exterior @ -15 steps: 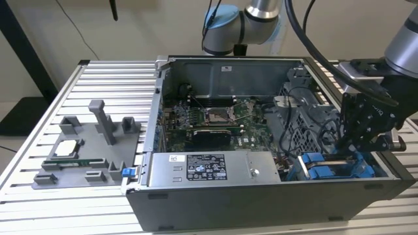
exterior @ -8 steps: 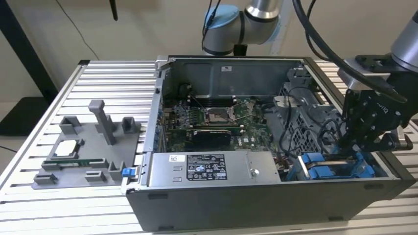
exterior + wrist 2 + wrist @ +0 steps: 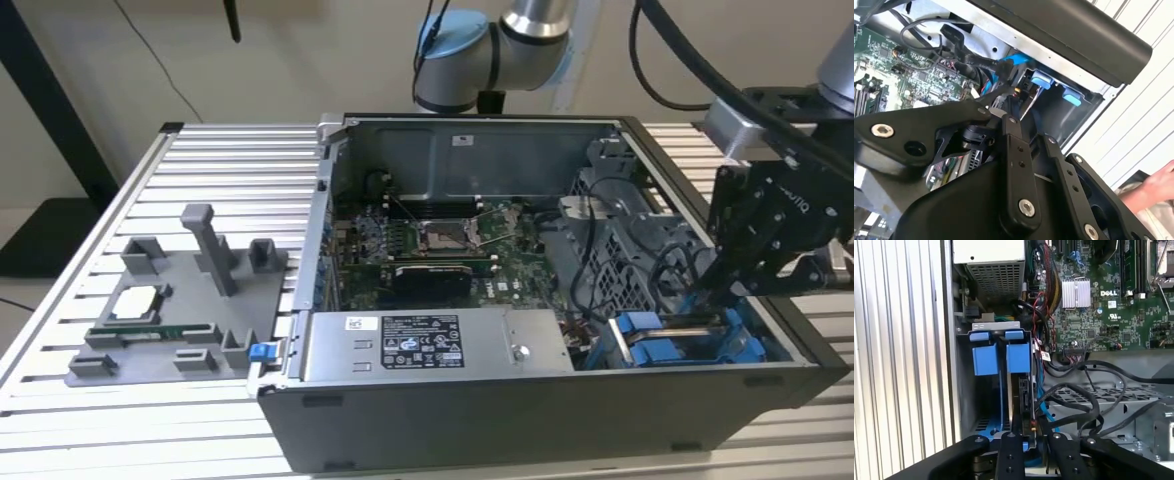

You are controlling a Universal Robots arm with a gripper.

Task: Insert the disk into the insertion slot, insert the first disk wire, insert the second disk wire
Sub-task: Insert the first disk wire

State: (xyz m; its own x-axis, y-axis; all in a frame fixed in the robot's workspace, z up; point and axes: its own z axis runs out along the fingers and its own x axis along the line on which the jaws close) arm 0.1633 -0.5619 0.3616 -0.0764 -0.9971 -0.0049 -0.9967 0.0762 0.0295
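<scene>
The open case (image 3: pixel 534 420) lies on the slatted surface (image 3: pixel 227 160). In its corner slot (image 3: pixel 966 400) the disk (image 3: pixel 1021 390) stands on edge in its blue carrier and looks fully seated. The hand (image 3: pixel 1033 437) hangs right at the disk's connector end, open and holding nothing. To my eye this is wire work: bring the plug square to the port, press straight in, and keep the loose black cables (image 3: pixel 1114 371) from snagging.

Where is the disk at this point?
In the exterior view the disk sits inside the computer case at the exterior view's right, just under the end effector and beside the silver box.
</scene>
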